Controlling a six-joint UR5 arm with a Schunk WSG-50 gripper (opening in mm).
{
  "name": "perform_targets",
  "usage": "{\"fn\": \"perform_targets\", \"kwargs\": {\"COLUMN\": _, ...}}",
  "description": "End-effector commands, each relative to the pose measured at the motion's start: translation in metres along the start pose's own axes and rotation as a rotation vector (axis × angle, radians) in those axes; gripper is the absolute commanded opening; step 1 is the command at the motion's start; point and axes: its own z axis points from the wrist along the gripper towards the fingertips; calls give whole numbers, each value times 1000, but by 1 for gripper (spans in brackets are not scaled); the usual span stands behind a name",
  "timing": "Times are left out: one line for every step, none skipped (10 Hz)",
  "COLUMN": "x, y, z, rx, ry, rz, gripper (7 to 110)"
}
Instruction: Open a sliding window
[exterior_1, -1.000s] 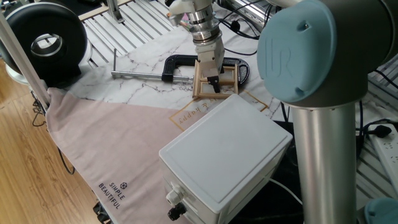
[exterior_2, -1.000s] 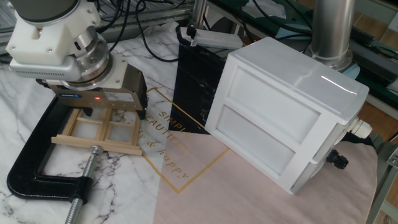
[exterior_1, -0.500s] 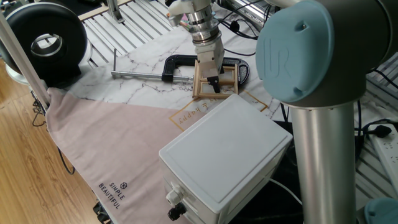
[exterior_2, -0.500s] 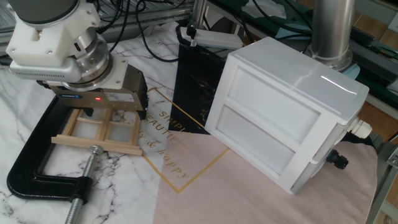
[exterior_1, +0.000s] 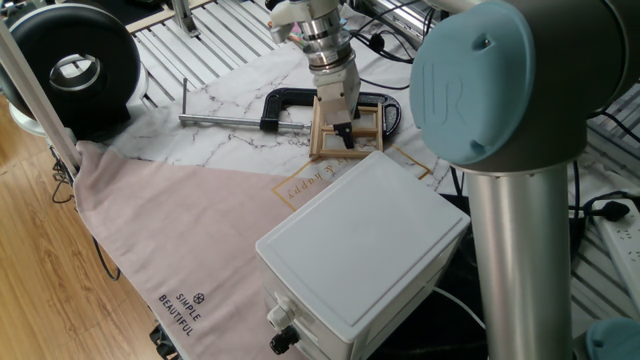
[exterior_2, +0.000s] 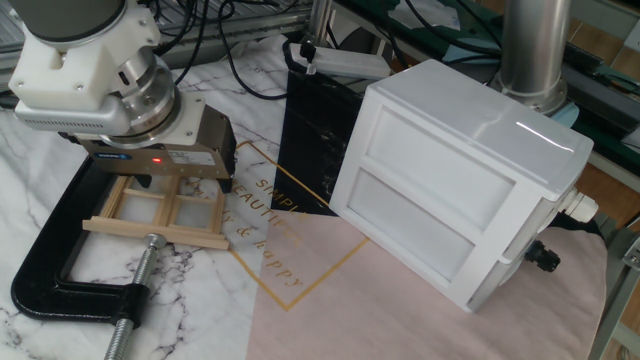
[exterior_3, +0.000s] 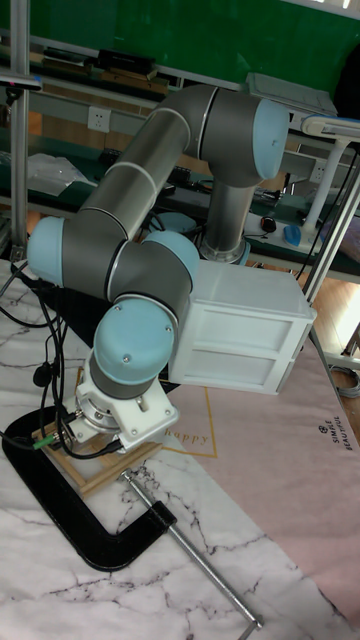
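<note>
Nothing visibly moves — the gripper (exterior_1: 343, 130) stays planted on the sliding window (exterior_2: 165, 213), clamped flat near the marble surface's far edge, jaws' state untellable — so sliding seems stalled.

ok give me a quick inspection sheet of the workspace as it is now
surface: marble-pattern table, partly under a pink cloth
job's things: sliding window flat on the table, held in the black C-clamp
clutter: large white box on the cloth
grippers: gripper down on the window; jaw state cannot be told
cables: black cables behind the arm
surroundings: round black device at the table's corner
</note>
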Motion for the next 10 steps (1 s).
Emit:
{"fn": "perform_targets", "kwargs": {"x": -2, "y": 0, "z": 0, "rx": -4, "ry": -8, "rz": 1, "gripper": 44}}
{"fn": "perform_targets", "kwargs": {"x": -4, "y": 0, "z": 1, "rx": -6, "ry": -11, "rz": 0, "gripper": 44}}
{"fn": "perform_targets", "kwargs": {"x": -5, "y": 0, "z": 1, "rx": -8, "ry": -13, "rz": -1, "gripper": 44}}
{"fn": "perform_targets", "kwargs": {"x": -4, "y": -1, "z": 0, "rx": -4, "ry": -10, "rz": 2, "gripper": 44}}
{"fn": "perform_targets", "kwargs": {"x": -4, "y": -3, "z": 0, "rx": 3, "ry": -7, "rz": 4, "gripper": 44}}
{"fn": "perform_targets", "kwargs": {"x": -5, "y": -7, "z": 0, "rx": 16, "ry": -12, "rz": 9, "gripper": 44}}
{"fn": "perform_targets", "kwargs": {"x": -7, "y": -9, "z": 0, "rx": 24, "ry": -19, "rz": 11, "gripper": 44}}
{"fn": "perform_targets", "kwargs": {"x": -10, "y": -10, "z": 0, "rx": 30, "ry": -35, "rz": 14, "gripper": 44}}
{"fn": "perform_targets", "kwargs": {"x": -12, "y": -13, "z": 0, "rx": 41, "ry": -41, "rz": 18, "gripper": 44}}
{"fn": "perform_targets", "kwargs": {"x": -11, "y": -15, "z": 0, "rx": 49, "ry": -36, "rz": 17, "gripper": 44}}
